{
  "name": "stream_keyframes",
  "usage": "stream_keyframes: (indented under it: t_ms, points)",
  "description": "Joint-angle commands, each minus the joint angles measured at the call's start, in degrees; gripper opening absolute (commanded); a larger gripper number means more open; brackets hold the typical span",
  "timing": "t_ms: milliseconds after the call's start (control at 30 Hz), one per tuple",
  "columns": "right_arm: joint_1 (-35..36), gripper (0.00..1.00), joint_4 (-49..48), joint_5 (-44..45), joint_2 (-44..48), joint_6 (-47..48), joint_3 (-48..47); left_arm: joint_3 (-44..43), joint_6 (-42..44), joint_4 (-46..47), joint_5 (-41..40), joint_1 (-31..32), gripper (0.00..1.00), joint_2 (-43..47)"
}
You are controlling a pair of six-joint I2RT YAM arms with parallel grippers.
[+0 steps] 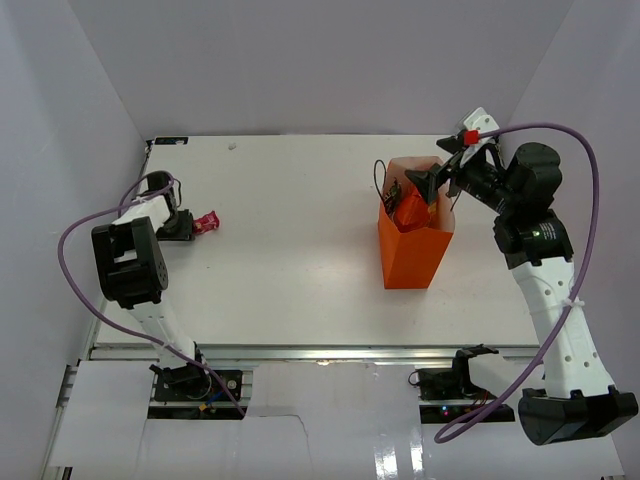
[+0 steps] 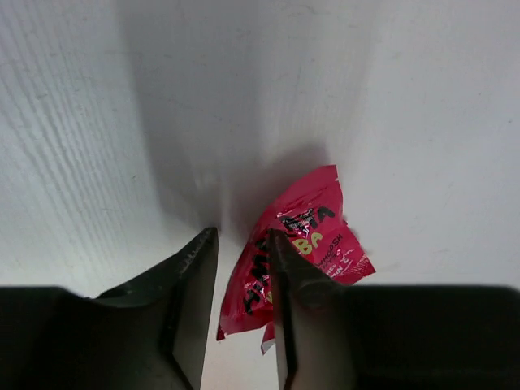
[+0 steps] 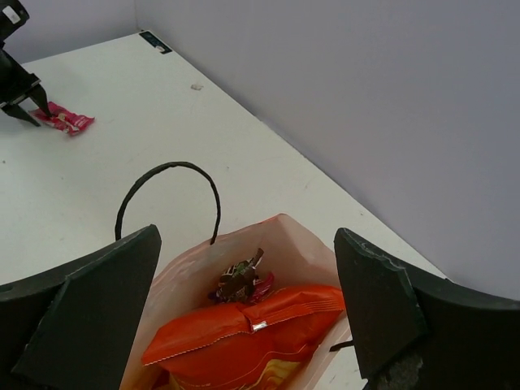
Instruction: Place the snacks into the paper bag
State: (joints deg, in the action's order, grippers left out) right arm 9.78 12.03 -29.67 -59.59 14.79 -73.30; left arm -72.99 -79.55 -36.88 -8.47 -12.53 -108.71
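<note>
Top external view, items as they stand.

1. Paper bag (image 1: 412, 255): orange, upright on the table (image 1: 290, 290), right of centre, mouth open upward, apparently so snacks can drop straight in. One black loop handle (image 3: 166, 191) stands up at its left rim.
2. Chip bag (image 1: 410, 210): red-orange, already inside, lying across the mouth; a dark wrapped sweet (image 3: 240, 282) sits behind it.
3. Pink packet (image 1: 206, 221): flat on the table at far left, well apart from the paper bag; not yet bagged.
4. Right hand (image 1: 437, 178): poised over the bag mouth, fingers spread wide, holding nothing.
5. Left hand (image 2: 242, 244): down at the table, fingers only narrowly parted, straddling the packet's near end; a gap shows on one side, so the pinch looks unfinished. Placement suggests a pickup is in hand.
</note>
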Motion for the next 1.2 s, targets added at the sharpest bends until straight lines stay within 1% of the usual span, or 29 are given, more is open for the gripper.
stream_keyframes:
  t_ms: [0,33,67,100,133,167,200,233,267,333,367,433,467,500,533,567,600,633,700,733,767,800,833,867,900,933,967,1000,1167]
  points:
    - [-0.6,0.93,-0.8,-3.7,1.3,-0.2,-1.1,1.6,2.4,4.4,1.3,0.0,0.38,2.7]
    - [-0.5,0.93,-0.3,-5.3,1.2,1.5,-1.4,2.7,4.1,6.3,2.0,0.0,0.37,3.7]
    - [-0.6,0.93,0.7,-9.7,1.2,3.5,-2.2,4.0,6.2,11.9,3.4,-0.1,0.33,5.9]
    - [-0.6,0.93,1.8,-12.4,1.2,5.8,-2.7,6.9,8.9,15.1,5.0,-0.1,0.30,7.1]
    - [-0.6,0.94,5.0,-15.9,1.2,12.0,-3.1,8.5,13.4,17.9,8.3,-0.1,0.27,8.2]
    - [-0.6,0.95,6.6,-21.4,1.2,15.2,-3.5,9.9,15.4,23.0,11.4,-0.1,0.22,9.5]
    - [-0.6,0.95,7.7,-23.9,1.3,17.7,-3.3,11.4,17.7,26.0,13.9,-0.1,0.18,11.7]
    - [-0.6,0.96,10.7,-28.6,1.3,20.4,-3.3,14.4,21.9,28.6,19.7,-0.2,0.14,12.7]
    - [-0.5,0.96,12.8,-30.6,1.2,27.5,-3.8,16.1,23.5,34.2,22.7,-0.1,0.07,13.8]
    - [-0.3,0.96,16.7,-34.6,1.3,33.9,-3.8,20.2,25.7,39.2,28.4,-0.1,0.03,16.5]
    - [0.1,0.98,17.7,-35.5,1.3,39.2,-3.9,21.3,27.2,42.5,32.9,0.1,0.00,17.9]
    - [1.1,0.98,19.9,-36.2,0.6,44.0,-4.9,22.7,28.6,43.6,38.1,1.0,0.00,19.3]
    - [3.0,0.98,23.0,-35.8,0.1,48.8,-5.9,22.9,30.1,43.7,39.7,1.5,0.00,19.9]
    - [4.4,0.98,24.6,-35.3,-1.2,51.1,-8.1,23.1,30.8,43.8,41.3,2.3,0.00,20.6]
    - [6.2,0.97,25.7,-32.8,-2.0,52.8,-9.0,23.2,31.5,43.9,43.1,4.3,0.00,21.9]
    - [10.6,0.97,26.6,-31.2,-2.5,54.1,-9.7,23.3,32.5,43.8,45.4,5.5,0.00,22.7]
    - [13.0,0.97,26.9,-26.7,-3.5,56.9,-10.6,23.5,33.0,43.8,46.3,8.3,0.00,24.3]
    - [18.9,0.97,27.0,-24.4,-3.9,58.0,-10.9,23.5,33.7,43.6,47.0,9.9,0.00,25.2]
    - [24.6,0.97,26.3,-20.1,-5.2,59.6,-11.0,23.7,33.9,43.4,47.4,13.1,0.00,27.0]
    - [27.5,0.97,25.5,-15.4,-5.6,59.2,-10.6,23.9,33.5,43.4,47.2,16.0,0.00,28.8]
    - [33.7,0.97,22.5,-12.2,-6.6,57.8,-10.0,24.4,31.8,43.5,46.4,17.2,0.00,29.7]
    - [36.6,0.98,20.9,-5.6,-7.1,55.2,-7.9,24.7,30.6,43.6,46.0,18.3,0.00,30.6]
    - [39.6,0.99,19.4,-2.3,-7.6,54.5,-6.6,25.1,29.2,44.2,45.5,20.1,0.00,31.4]
    - [45.0,1.00,17.7,1.9,-8.9,53.9,-4.9,25.8,28.0,44.4,45.1,20.9,0.00,32.8]
    - [47.6,1.00,13.0,6.1,-9.5,53.1,-2.9,25.9,26.0,44.7,44.5,21.8,0.00,33.5]
    - [50.1,1.00,10.2,15.6,-10.0,51.1,0.8,26.0,25.1,44.8,44.2,23.2,0.00,34.0]
    - [53.7,1.00,7.7,19.3,-11.0,50.3,2.5,26.1,24.1,44.9,43.8,23.9,0.00,35.3]
    - [54.7,1.00,3.3,23.9,-11.2,50.1,4.0,26.3,22.5,44.9,43.6,24.3,0.00,35.9]
    - [56.9,0.99,-3.0,29.6,-12.0,51.8,10.3,26.8,18.8,44.4,44.0,24.9,0.00,39.2]
